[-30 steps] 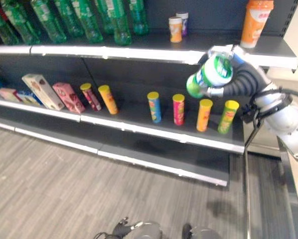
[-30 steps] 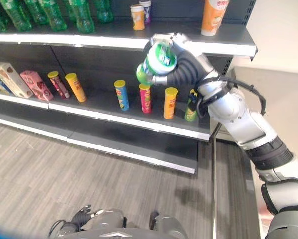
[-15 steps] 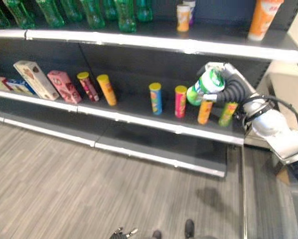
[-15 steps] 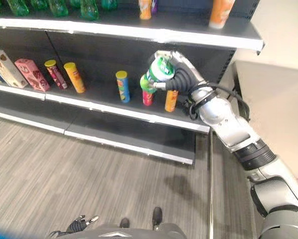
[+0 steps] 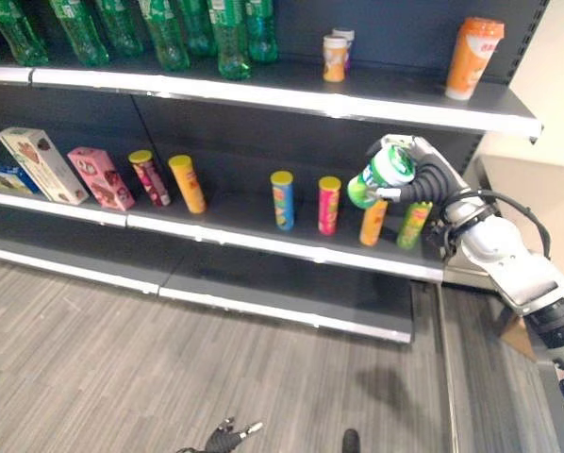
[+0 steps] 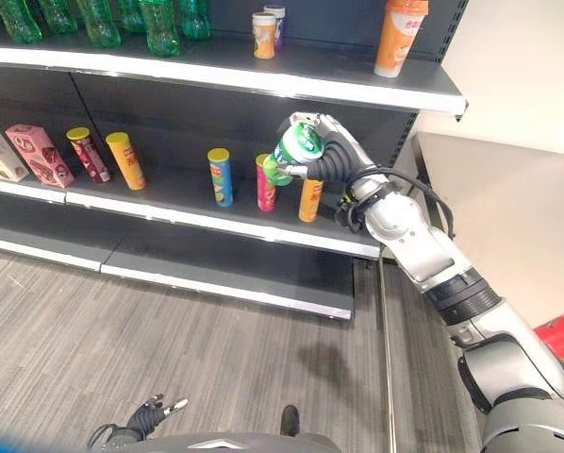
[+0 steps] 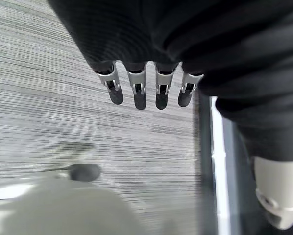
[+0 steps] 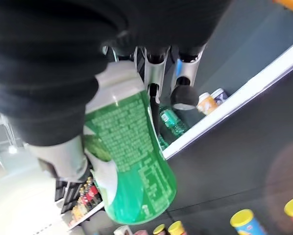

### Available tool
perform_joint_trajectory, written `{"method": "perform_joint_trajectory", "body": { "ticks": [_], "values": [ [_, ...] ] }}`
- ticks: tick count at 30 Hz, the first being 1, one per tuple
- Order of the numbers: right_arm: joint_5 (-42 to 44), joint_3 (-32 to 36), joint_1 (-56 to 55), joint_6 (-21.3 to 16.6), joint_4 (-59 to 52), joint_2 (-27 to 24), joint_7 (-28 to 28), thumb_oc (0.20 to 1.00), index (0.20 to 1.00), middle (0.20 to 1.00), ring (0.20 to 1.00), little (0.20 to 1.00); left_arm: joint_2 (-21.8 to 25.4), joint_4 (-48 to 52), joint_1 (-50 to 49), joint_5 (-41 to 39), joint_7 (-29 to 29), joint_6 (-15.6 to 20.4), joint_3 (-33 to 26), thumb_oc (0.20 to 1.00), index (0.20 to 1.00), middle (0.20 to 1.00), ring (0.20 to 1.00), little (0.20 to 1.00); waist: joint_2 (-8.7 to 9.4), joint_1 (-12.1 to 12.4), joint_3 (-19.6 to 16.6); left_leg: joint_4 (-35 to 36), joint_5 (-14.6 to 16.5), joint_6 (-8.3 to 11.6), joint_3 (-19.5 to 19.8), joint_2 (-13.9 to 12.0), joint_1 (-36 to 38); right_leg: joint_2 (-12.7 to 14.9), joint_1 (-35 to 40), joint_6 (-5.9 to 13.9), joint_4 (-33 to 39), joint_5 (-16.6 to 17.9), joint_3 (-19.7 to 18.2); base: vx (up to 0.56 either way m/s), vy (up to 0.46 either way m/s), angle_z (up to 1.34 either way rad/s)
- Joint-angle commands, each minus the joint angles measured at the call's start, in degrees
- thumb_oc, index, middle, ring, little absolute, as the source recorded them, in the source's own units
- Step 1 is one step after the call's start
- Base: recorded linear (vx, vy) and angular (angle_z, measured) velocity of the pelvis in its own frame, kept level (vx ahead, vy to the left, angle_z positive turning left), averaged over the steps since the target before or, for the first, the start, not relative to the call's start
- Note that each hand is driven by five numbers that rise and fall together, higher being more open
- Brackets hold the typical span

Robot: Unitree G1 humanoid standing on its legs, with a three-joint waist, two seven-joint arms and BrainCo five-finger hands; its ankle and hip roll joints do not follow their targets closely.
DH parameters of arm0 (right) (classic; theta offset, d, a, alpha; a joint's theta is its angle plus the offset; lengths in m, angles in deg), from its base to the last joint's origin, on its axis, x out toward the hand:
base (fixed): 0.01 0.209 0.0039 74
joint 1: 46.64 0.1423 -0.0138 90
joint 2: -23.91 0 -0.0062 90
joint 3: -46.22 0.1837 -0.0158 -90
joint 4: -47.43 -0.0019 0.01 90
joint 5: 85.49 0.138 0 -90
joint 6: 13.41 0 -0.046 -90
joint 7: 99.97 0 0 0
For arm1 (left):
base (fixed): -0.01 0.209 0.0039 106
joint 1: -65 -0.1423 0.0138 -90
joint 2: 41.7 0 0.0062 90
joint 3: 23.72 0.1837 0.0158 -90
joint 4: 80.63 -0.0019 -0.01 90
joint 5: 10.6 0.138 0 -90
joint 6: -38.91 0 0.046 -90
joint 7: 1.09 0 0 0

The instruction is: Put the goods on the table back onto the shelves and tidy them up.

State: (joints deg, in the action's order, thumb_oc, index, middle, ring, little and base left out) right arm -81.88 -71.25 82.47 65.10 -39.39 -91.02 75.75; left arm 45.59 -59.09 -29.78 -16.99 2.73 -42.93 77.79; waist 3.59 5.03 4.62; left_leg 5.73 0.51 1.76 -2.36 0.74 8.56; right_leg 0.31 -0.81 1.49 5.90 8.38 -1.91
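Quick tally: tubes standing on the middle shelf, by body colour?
Orange tubes: 2
Red tubes: 2
Blue tube: 1
Green tube: 1
Total: 6
Not counted: green container in right robot hand.

Even overhead light glares off the shelf edge (image 5: 291, 97) above the right hand (image 5: 409, 175); beneath it, the floor (image 5: 169, 377) carries a soft shadow.

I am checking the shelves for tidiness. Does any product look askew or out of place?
Yes. On the middle shelf the pink box, red canister and orange canister stand upright. The green can is not shelved; the right hand holds it tilted.
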Motion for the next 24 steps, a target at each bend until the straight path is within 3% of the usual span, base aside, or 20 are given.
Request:
{"method": "perform_joint_trajectory", "body": {
  "ticks": [1,17,18,24],
  "values": [
    [2.98,-1.22,4.96,-1.67,1.62,0.10,0.71,0.200,0.200,0.200,0.200,0.200,0.97,-3.40,1.89,2.22,0.45,0.77,2.50,1.000,1.000,1.000,1.000,1.000,-0.64,1.41,-0.97,-0.73,1.11,1.33,-2.47,-2.09,-3.00,6.71,5.59,6.31,-6.81,-12.24,0.65,-0.01,0.008,-0.17],
    [3.47,-5.12,6.54,-1.23,3.37,2.62,1.98,0.200,0.200,0.200,0.200,0.200,0.16,-1.75,3.51,1.19,1.08,0.75,4.19,1.000,1.000,1.000,1.000,1.000,-0.55,0.26,-0.78,-0.73,1.13,1.46,-3.62,-2.96,-1.91,6.60,5.72,6.18,-6.87,-12.26,0.73,-0.01,-0.013,-0.08],
    [3.08,23.66,-19.39,-1.99,-1.91,-7.70,-2.66,0.200,0.200,0.200,0.200,0.200,4.46,3.23,6.79,11.25,-0.76,-0.66,4.61,1.000,1.000,1.000,1.000,1.000,-0.02,-3.40,0.53,-1.08,4.79,0.87,-4.15,-3.53,0.02,3.99,4.70,6.06,-3.50,-10.65,4.32,-0.01,-0.032,0.01],
    [2.40,21.70,-17.85,-2.06,-1.54,-9.42,-1.43,0.200,0.200,0.200,0.200,0.200,4.62,1.06,5.83,10.75,-0.83,-1.01,3.28,1.000,1.000,1.000,1.000,1.000,0.40,-2.71,0.32,-1.08,4.47,1.17,-3.57,-3.86,-0.02,3.80,5.32,5.85,-3.49,-11.00,5.09,0.00,-0.024,0.19]
  ]
}}
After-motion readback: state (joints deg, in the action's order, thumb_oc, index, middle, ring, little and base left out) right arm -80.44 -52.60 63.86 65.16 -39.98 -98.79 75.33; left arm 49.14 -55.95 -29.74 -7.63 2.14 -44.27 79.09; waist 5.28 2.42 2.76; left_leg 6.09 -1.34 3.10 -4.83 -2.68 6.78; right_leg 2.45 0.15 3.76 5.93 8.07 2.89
